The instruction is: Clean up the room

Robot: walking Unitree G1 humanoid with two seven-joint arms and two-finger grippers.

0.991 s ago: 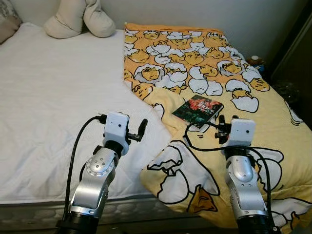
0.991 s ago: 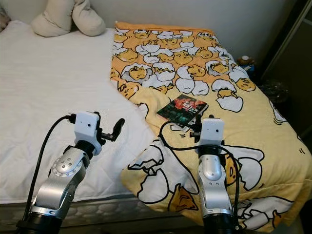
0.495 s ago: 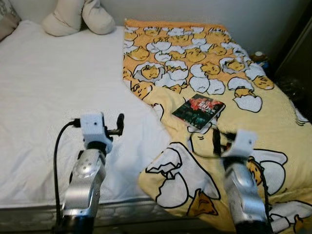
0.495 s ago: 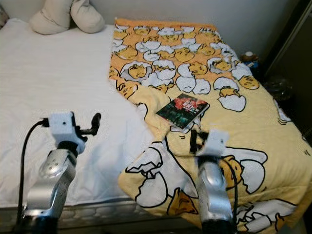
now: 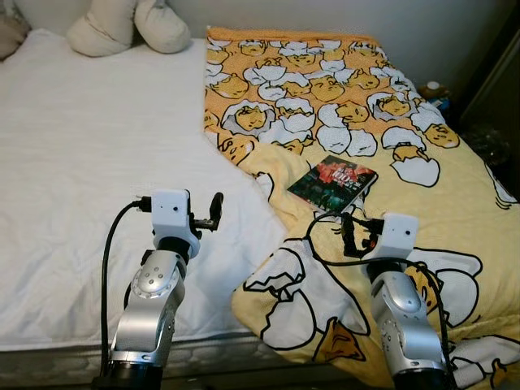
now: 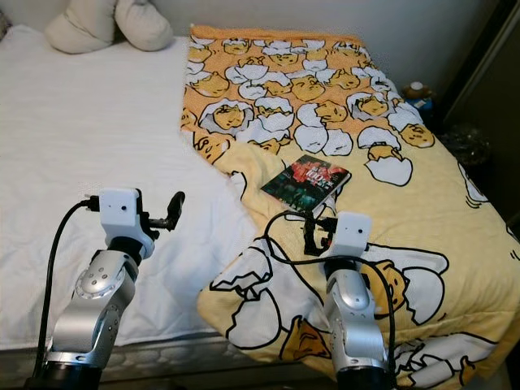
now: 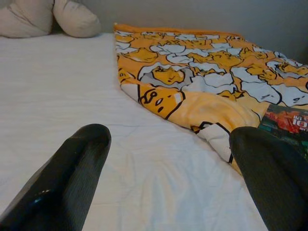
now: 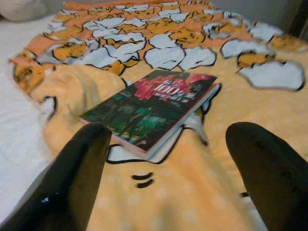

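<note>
A bed (image 5: 73,171) with a white sheet takes up most of the scene. A yellow blanket (image 5: 325,114) printed with white eggshell cartoon figures covers the robot's right half of the bed, its inner edge running at a slant from near the head of the bed down toward the foot. Two beige pillows (image 5: 130,24) lie at the head of the bed on the white side, touching each other.

A book (image 5: 333,183) with a dark green and red cover lies flat on the blanket, close to the blanket's inner edge. In the right wrist view the book (image 8: 149,106) sits between the two black fingers and ahead of them, not touched by either.

The right gripper (image 5: 351,236) hovers over the blanket just short of the book, its fingers (image 8: 269,173) spread apart with nothing between them. A black cable loops from its wrist across the blanket.

The left gripper (image 5: 216,213) is held above the white sheet, near the blanket's edge and well apart from the book. Its fingers (image 7: 67,173) are also spread wide and hold nothing; in the left wrist view they frame the sheet, the folded blanket edge and a corner of the book (image 7: 288,122).

Beyond the far right corner of the bed, a small object (image 5: 431,88) stands in the shadow, too small to identify.
</note>
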